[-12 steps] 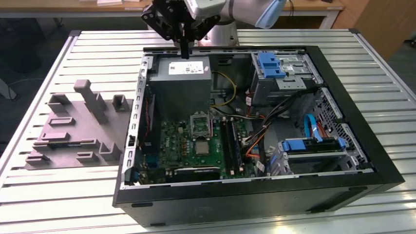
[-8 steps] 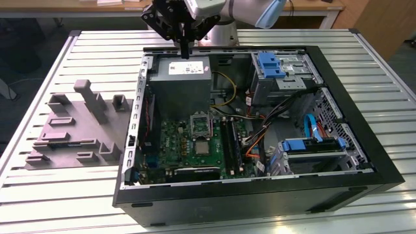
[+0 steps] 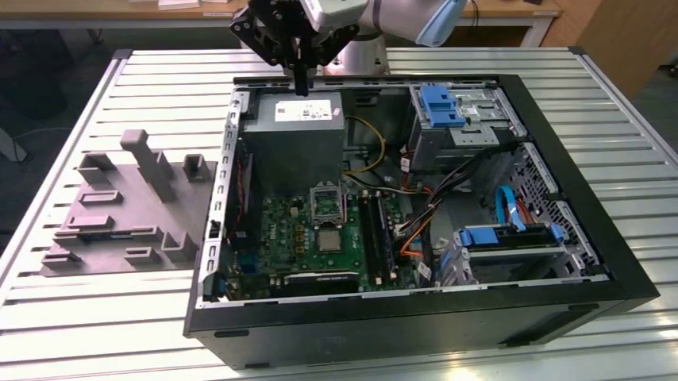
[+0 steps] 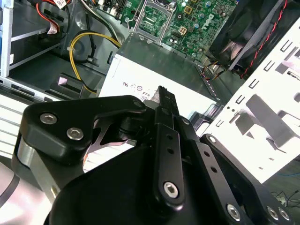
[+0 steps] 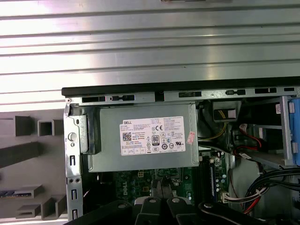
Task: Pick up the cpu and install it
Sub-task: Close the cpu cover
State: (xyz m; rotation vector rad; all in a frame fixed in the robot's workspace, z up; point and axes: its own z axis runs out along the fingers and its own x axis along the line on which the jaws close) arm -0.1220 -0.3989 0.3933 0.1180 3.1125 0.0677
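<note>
In the exterior view the cpu (image 3: 330, 240), a small pale square chip with a dark rim, lies flat on the green motherboard (image 3: 286, 230) inside the open computer case (image 3: 424, 313). The socket's raised silvery metal cover (image 3: 326, 202) sits just beyond it, also seen in the second wrist view. My gripper (image 3: 303, 87) hangs above the case's far edge, over the grey power supply (image 3: 297, 143), well away from the cpu. Its fingers are shut with nothing between them in the second wrist view, gripper (image 4: 162, 92), and in the first wrist view, gripper (image 5: 159, 190).
The power supply (image 5: 140, 140) with its white label lies directly under the gripper. Blue drive brackets (image 3: 440, 105) and cables fill the case's side at the exterior view's right. A grey parts fixture (image 3: 117, 206) rests on the slatted table at the exterior view's left. A black fan (image 4: 248, 33) stands near the motherboard.
</note>
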